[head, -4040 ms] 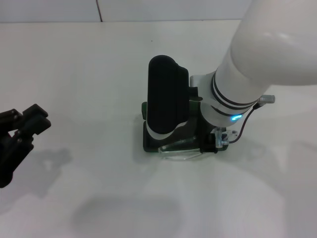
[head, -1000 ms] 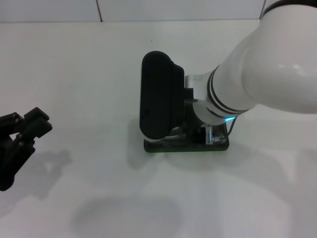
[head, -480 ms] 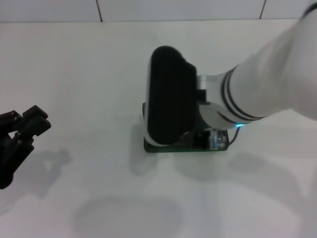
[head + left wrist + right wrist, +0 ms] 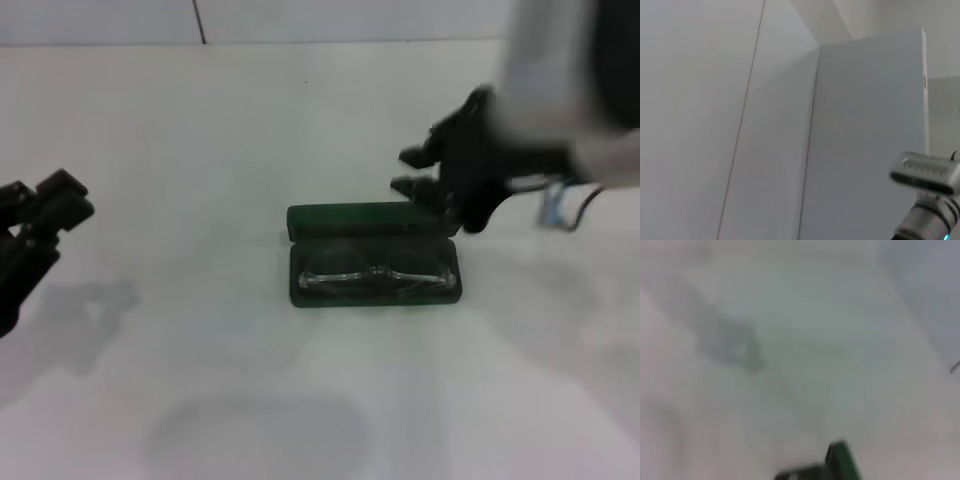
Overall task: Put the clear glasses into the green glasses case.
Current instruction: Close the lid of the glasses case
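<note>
We see the clear glasses (image 4: 375,277) lying in the open green glasses case (image 4: 374,290) – right claw (image 4: 425,170) spread, empty – it is well above the raised lid.

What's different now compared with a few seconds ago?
The right gripper has lifted off the green glasses case and pulled back to its far right corner, leaving the clear glasses lying inside. The case stayed open and in place; the left gripper remained parked at the left edge.

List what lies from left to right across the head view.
left pincer → green glasses case, open, with the clear glasses lying in its tray → right pincer, by the case's right end.
</note>
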